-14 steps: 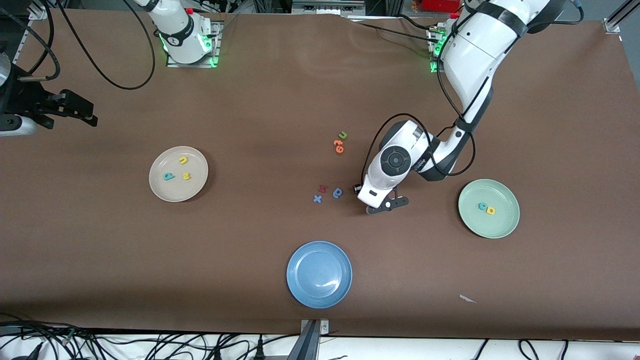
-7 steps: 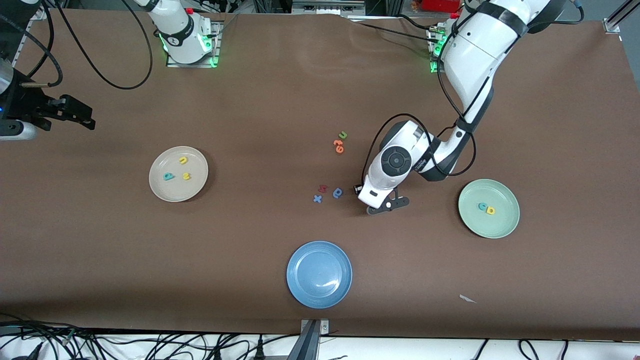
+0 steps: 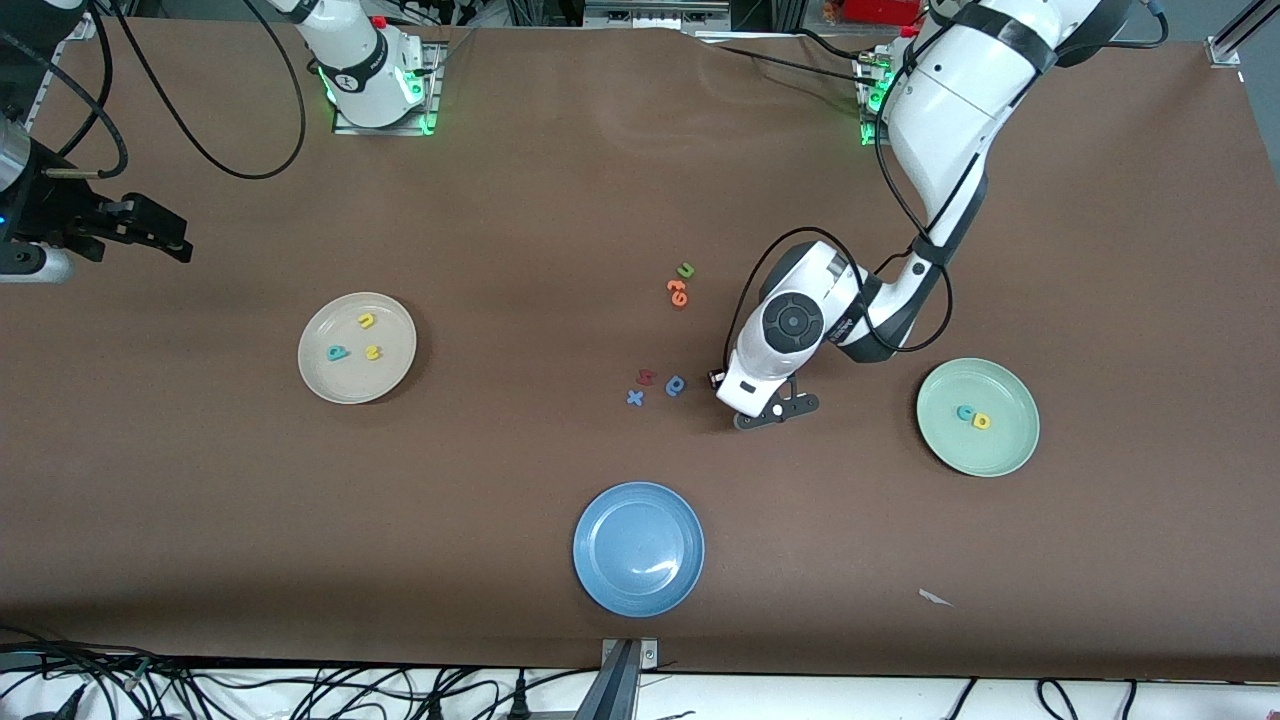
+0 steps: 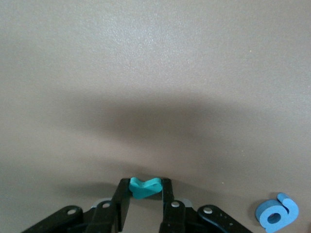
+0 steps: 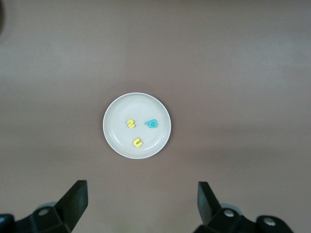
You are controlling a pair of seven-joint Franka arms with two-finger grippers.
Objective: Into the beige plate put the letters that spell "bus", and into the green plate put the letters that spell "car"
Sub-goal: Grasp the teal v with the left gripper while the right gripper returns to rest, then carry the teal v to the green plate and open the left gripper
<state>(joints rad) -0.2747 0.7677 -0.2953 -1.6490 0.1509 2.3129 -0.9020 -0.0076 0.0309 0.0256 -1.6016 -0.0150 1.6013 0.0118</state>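
Left tool pinching the last "car" letter at the worktop.
Left tool (image 4: 144,204) closed on a small teal foam letter (image 4: 144,187), low on the brown worktop (image 3: 560,200) beside a blue round foam letter (image 4: 277,213); pale mint-green plate (image 3: 1010,455), toward the left arm's end, holds two letters; cream-beige plate (image 3: 322,385) three. Right tool (image 5: 142,201) waits wide open, empty, over the worktop. Risk: shallow tip grip, soft foam may slip or twist out in transit.

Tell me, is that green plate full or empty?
Neither: the green plate holds two letters, a teal one and a yellow one.
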